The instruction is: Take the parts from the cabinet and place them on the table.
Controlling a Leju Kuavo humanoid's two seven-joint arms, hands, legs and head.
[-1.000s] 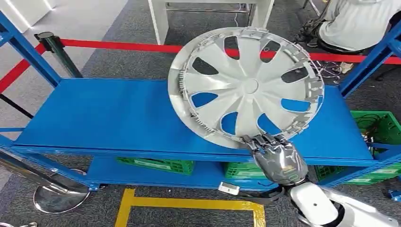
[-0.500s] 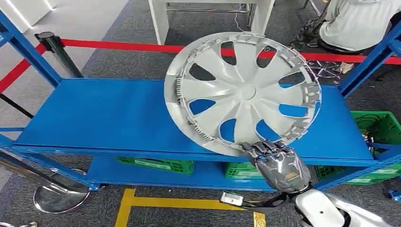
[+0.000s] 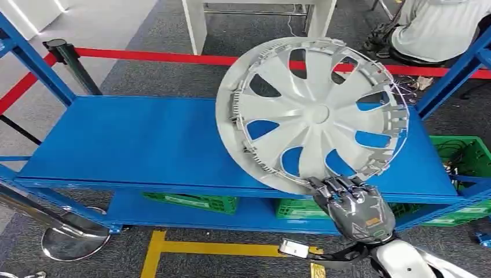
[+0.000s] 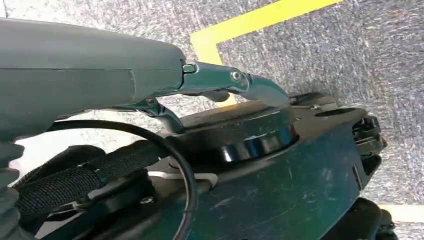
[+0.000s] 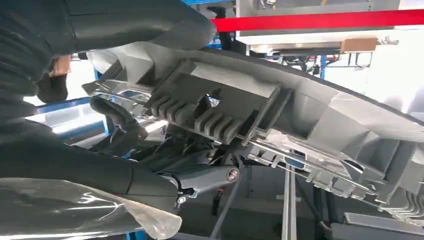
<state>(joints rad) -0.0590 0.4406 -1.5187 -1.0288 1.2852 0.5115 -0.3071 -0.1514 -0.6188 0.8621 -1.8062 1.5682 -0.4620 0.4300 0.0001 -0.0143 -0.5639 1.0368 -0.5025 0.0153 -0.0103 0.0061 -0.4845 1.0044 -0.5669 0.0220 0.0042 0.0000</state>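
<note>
- So the right hand [image 3: 354, 207] has hold of a big silver hubcap [image 3: 312, 113] by its near rim, fingers [image 3: 336, 186] curled up over the edge.
- The hubcap is tipped up on a slant over the blue shelf [image 3: 127, 142], spoked face toward the head camera, far edge up high in front of the red barrier tape [image 3: 145, 56]. Can't tell if its low edge is touching the shelf or just off it.
- In the right wrist view you get the hubcap's ribbed underside [image 5: 260, 115] right up close, thick grey thumb [image 5: 125, 25] lying across the top of the rim and dark fingers [image 5: 117, 117] tucked underneath.
- Left hand [image 4: 90, 85]: the left wrist view shows grey cover and a bit of linkage over grey carpet with yellow floor tape [image 4: 260, 22], but honestly can't tell how the fingers sit.
- Green crates [image 3: 194, 202] are on the lower shelf, another green one [image 3: 463, 152] off to the right.
- A person in a light top [image 3: 440, 26] is beyond the tape.
</note>
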